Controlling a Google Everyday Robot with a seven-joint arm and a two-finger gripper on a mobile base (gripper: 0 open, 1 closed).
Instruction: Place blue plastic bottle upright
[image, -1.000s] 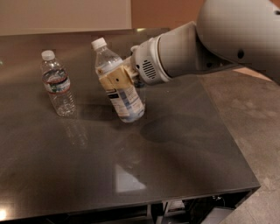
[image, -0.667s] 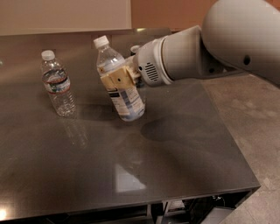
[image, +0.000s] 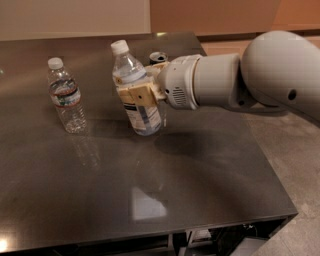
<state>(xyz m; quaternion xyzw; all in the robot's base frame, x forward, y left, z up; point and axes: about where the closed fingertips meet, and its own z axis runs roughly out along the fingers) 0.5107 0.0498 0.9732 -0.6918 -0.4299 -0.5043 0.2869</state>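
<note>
Jaws of my gripper (image: 136, 95) are pinched around the middle of the blue plastic bottle (image: 146, 119), cap up and slightly tilted, mid-surface (image: 200, 175). Ribbed bottle (image: 66, 100) stands well apart at the left of my view and a can (image: 158, 57) is just behind the held bottle. Plenty of bare room toward the near edge.

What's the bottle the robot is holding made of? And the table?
The blue plastic bottle, clamped mid-body by the gripper above the table's middle, looks like thin clear plastic: see-through and shiny. The table looks like dark polished stone or laminate, since it shows reflections; which one is unclear.
</note>
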